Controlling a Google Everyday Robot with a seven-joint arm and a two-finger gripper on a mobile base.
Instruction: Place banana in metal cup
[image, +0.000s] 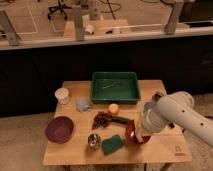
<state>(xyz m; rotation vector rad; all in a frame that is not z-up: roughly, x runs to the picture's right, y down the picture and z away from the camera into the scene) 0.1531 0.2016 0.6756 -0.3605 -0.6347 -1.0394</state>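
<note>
Camera view has the metal cup (93, 141) near the front edge of the tabletop (167, 150), no yellow showing in it, with a green sponge (113, 144) just beside it. Further right, the pincer (138, 133) hangs over the red bowl (129, 136); whether it is open or closed, I cannot tell. A pale sliver there is probably the banana (136, 128). By my judgement the pick-up is done; the rest of the carry and the drop remain.

Metal cup (93, 141): small, shiny steel, dark inside, standing upright near the front edge of the worktop (165, 150), sitting just left of the green sponge (113, 144). Banana (136, 131): held in the claw, over the red bowl (128, 136). Claw (140, 134) is hanging over that bowl, well apart from the cup.
</note>
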